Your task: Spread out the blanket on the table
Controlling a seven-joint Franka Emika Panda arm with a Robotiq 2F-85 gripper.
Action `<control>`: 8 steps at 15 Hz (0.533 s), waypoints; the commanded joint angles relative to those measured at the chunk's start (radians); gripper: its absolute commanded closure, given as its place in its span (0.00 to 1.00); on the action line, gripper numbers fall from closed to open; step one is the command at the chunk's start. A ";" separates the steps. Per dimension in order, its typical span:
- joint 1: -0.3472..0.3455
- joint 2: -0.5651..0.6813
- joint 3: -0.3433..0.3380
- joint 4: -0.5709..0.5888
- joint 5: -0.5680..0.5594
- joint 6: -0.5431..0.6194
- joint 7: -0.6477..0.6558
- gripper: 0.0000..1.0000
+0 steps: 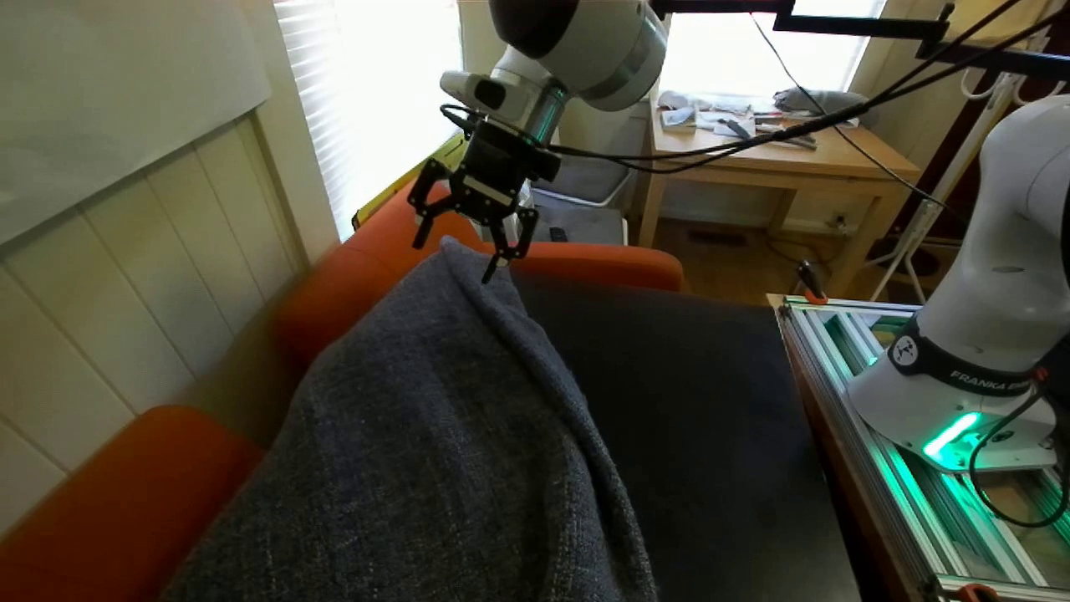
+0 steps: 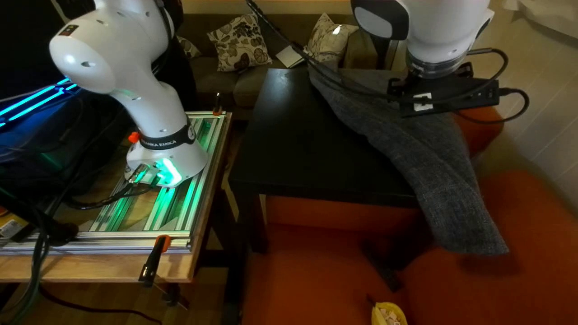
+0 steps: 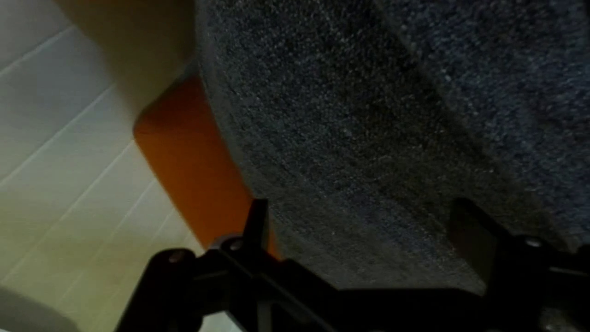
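Two black fingers [image 3: 256, 223] of the gripper [image 1: 456, 255] are spread wide, a broad gap between their tips. Behind them, the dark grey heathered blanket [image 1: 418, 418] fills most of the wrist view, with the orange couch [image 3: 193, 161] and a pale panelled wall [image 3: 69, 138] showing at its left. In an exterior view one fingertip overlaps the blanket's raised peak; from this angle it is hard to say whether the two touch. The blanket lies lengthwise along the wall side of the table [image 2: 307, 144], and one end reaches past the table's edge, over the orange couch. A long fold runs down its inner border in an exterior view. On the side nearer the arm's white base [image 1: 928, 410], the dark tabletop shows. That base, lit green, stands on a metal frame [image 2: 113, 243] beside the table in both exterior views. Beyond the gripper, a light wooden desk [image 1: 777, 171] carries papers [image 1: 736, 124]. Past the table's far end in an exterior view, patterned pillows [image 2: 239, 43] sit on a brown sofa [image 2: 257, 85], while a yellow-rimmed container [image 2: 378, 316] holds pale pieces [image 2: 389, 314] near the bottom of that view.
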 commanded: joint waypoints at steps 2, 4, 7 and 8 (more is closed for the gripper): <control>0.050 -0.024 -0.011 -0.002 -0.303 0.003 0.078 0.00; 0.077 -0.018 -0.014 0.006 -0.450 0.027 0.131 0.00; 0.054 -0.008 0.012 0.009 -0.407 0.019 0.115 0.00; 0.056 -0.008 0.013 0.009 -0.413 0.020 0.115 0.00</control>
